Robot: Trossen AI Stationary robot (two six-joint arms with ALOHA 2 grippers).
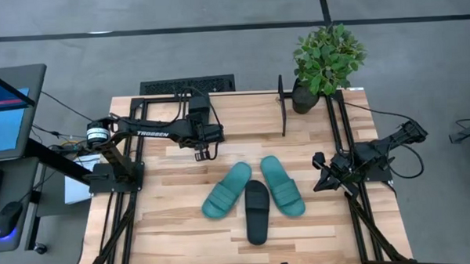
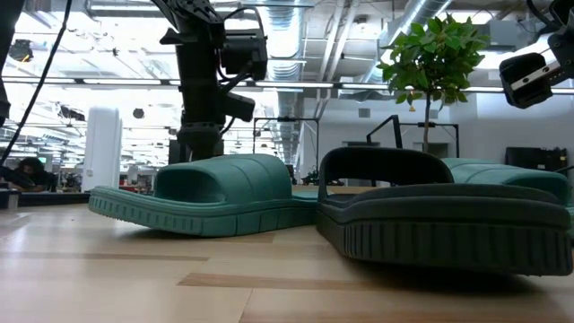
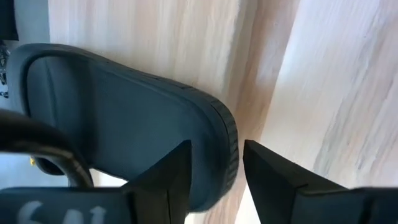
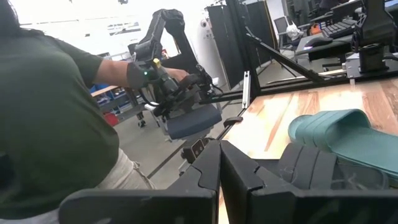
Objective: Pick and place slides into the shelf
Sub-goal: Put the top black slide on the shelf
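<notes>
Two teal slides (image 1: 227,189) (image 1: 282,185) and one black slide (image 1: 256,211) lie sole-down near the middle of the table. The near one fills the low view (image 2: 439,215), with a teal one (image 2: 197,193) beside it. A second black slide (image 3: 124,118) is in my left gripper (image 1: 202,153) (image 3: 214,177), which hangs over the table's far-left part. The arm hides this slide in the high view. The shelf (image 1: 283,107) stands as a thin black frame near the far edge. My right gripper (image 1: 321,178) (image 4: 219,165) waits shut at the table's right side. My left gripper pinches the black slide at the ribbed rim of one rounded end (image 3: 225,140), between its two fingers (image 3: 171,177). In the right wrist view a black slide (image 4: 193,121) and a teal one lie on the table.
A potted plant (image 1: 327,62) stands at the far right corner beside the shelf. Black arm-mount frames run along both table sides. A monitor (image 1: 3,109) stands off the left edge. A person in a dark green shirt (image 4: 56,118) shows beyond the table in the right wrist view.
</notes>
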